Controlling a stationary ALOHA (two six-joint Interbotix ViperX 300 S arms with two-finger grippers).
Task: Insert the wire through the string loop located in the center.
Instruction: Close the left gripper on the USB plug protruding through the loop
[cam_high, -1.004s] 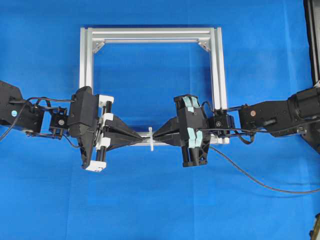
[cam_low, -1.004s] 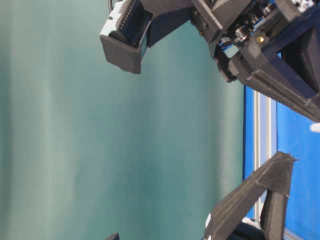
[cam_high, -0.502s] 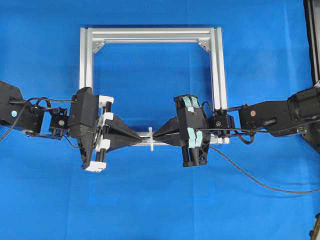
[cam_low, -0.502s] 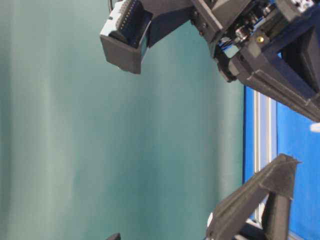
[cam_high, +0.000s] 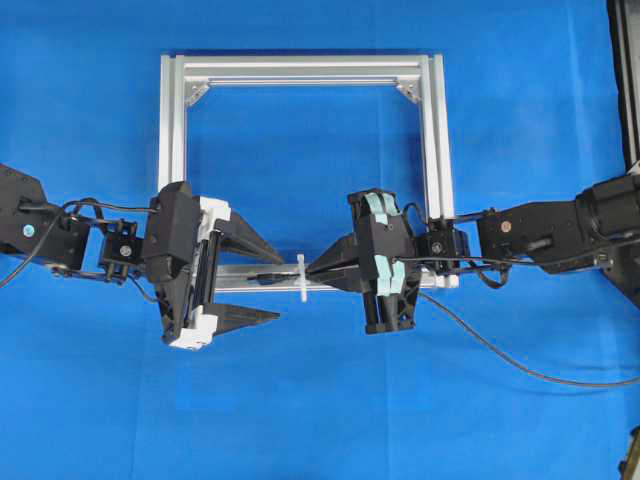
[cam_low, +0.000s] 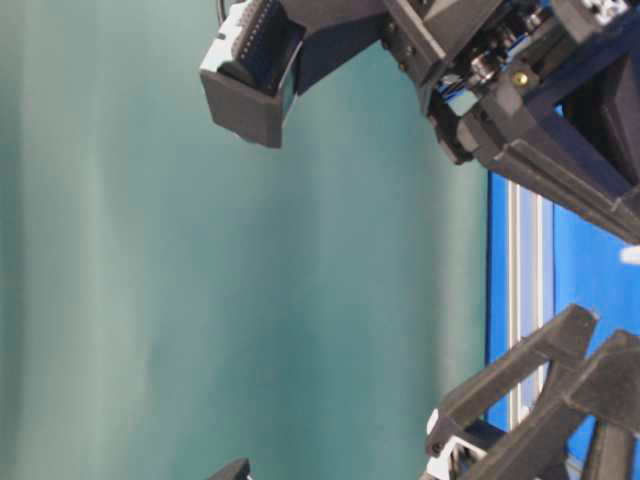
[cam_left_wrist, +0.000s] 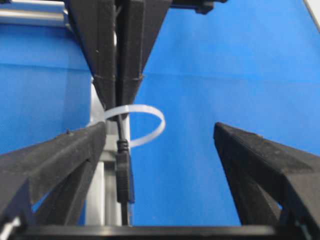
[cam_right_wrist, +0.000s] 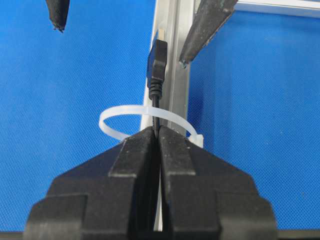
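At centre frame of the overhead view, I saw the left gripper (cam_high: 262, 281) released, jaws spread wide and clear of the wire (cam_right_wrist: 156, 117). The right gripper (cam_right_wrist: 157, 132) was clenched on the wire just behind the white string loop (cam_right_wrist: 150, 122). The wire passed through the loop, its plug (cam_left_wrist: 124, 172) lying beyond it over the aluminium frame's (cam_high: 300, 70) lower rail.

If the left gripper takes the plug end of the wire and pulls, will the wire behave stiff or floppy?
Probably floppy over its length: behind the right gripper the wire lies in a loose curve on the cloth. The short end past the string loop stays straight, so it seems stiff enough to grasp. The thin loop may bend if dragged.
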